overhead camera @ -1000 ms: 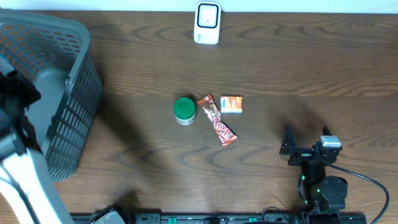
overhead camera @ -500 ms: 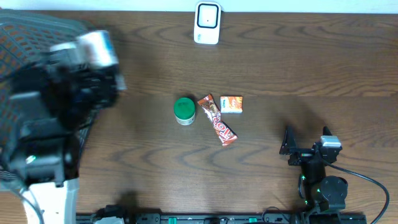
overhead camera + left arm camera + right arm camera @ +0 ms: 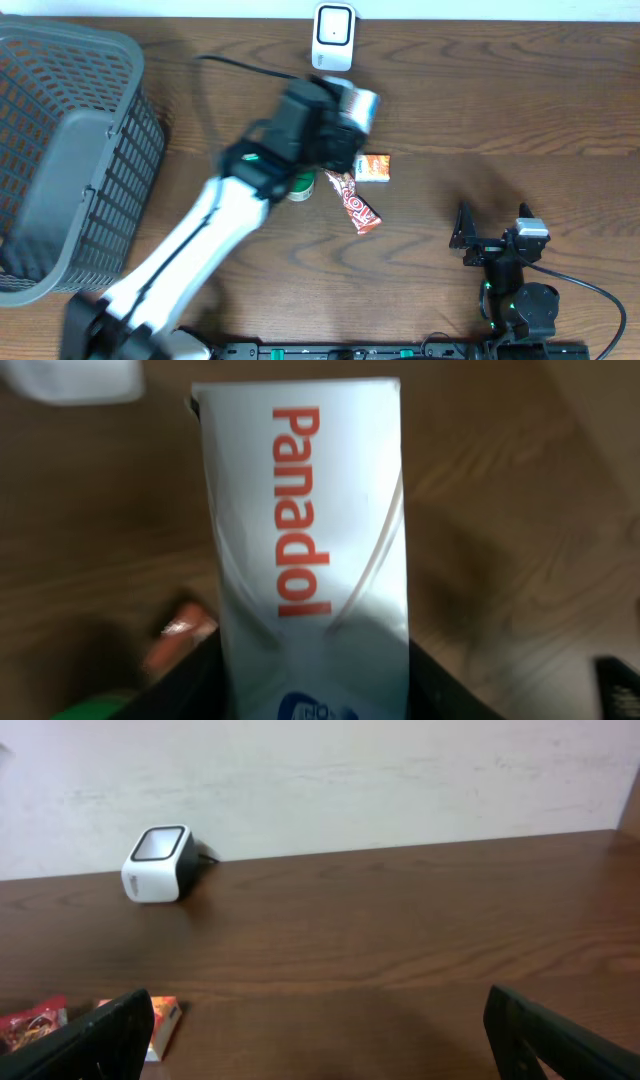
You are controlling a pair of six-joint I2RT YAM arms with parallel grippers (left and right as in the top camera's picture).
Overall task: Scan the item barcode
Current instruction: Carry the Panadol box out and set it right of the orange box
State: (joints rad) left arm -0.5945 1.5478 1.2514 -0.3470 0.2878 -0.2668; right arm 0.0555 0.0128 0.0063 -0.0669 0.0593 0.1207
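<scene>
white cardboard panadol box (image 3: 305, 540) is being clamped by left gripper (image 3: 343, 112), upper centre; right gripper (image 3: 495, 230) being shown apart, lower right.

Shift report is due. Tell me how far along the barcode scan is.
Done: the Panadol box is off the table, gripped in the left claw. In hand: the box hangs over the table just short of the scanner, its printed name facing the wrist camera. Left: turning a barcode to the scanner's window; no barcode is visible yet. The right claw sits open near the table's front edge.
</scene>
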